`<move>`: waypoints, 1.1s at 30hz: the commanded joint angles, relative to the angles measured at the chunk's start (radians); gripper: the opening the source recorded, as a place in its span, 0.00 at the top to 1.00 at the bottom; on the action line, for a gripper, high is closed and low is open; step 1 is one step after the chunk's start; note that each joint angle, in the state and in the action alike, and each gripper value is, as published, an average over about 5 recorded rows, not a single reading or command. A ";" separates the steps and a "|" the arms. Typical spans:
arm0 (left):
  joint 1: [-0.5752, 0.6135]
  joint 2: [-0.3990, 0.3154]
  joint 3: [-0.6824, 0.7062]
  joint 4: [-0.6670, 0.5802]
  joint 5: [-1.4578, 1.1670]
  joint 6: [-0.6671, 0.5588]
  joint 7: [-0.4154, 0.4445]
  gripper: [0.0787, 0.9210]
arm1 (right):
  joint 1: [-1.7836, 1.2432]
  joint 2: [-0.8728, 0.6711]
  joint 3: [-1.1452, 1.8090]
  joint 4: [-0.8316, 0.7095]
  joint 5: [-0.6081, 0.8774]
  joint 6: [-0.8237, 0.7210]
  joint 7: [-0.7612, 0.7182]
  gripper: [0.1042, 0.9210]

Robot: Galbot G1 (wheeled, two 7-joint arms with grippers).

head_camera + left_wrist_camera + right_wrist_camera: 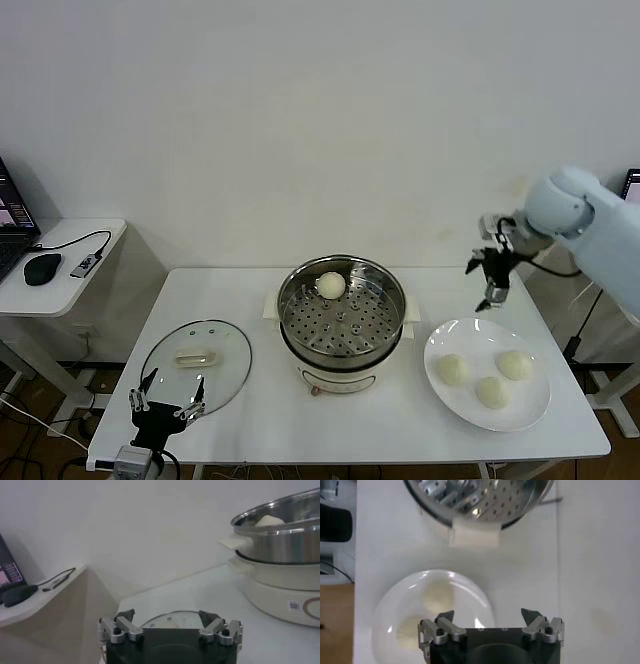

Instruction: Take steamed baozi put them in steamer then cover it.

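**Hovering empty over the plate, three buns to go**

Starting at the left: the left gripper [166,404] hovers above the table's near edge, fingers spread and holding nothing. Just beyond its fingertips lies the round clear glass cover [196,367] with a metal rim and a cream-white rectangular handle, flat on the white table [300,425]. This arm looks parked; the cover is its likely job later, I'd say.

Centre: the round shiny stainless-steel steamer [342,318] on its white electric base, well off to the right gripper's left. One smooth cream-white bun [331,285] sits on its perforated tray, toward the back rim; the rest of the tray is bare.

Right: the right gripper [494,290] hangs in the air, fingers wide apart and empty, pointing down. Below it and slightly toward the robot lies the flat white plate [530,408], carrying three more steamed baozi [453,370] in a loose cluster. In the right wrist view the plate's far rim is right under the fingers, with the steamer handle just ahead.

The right arm is plainly the nearer one. The buns are round, so no axis to line up; it's a matter of drawing back over one and dropping straight down.
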 commanded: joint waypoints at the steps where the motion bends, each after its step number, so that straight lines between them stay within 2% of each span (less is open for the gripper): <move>1: -0.001 0.002 0.004 0.014 0.013 0.001 -0.001 0.12 | -0.192 -0.026 0.091 0.025 -0.043 -0.037 0.013 0.12; 10: 0.002 -0.002 -0.003 0.017 0.013 0.000 -0.001 0.12 | -0.219 0.044 0.063 -0.019 -0.126 0.044 0.011 0.12; 18: 0.000 -0.002 -0.004 0.027 0.013 -0.001 -0.001 0.12 | -0.261 0.088 0.044 -0.054 -0.130 0.059 0.104 0.12; 33: -0.002 -0.003 0.001 0.039 0.018 0.000 0.001 0.12 | -0.320 0.136 0.080 -0.105 -0.176 0.091 0.137 0.12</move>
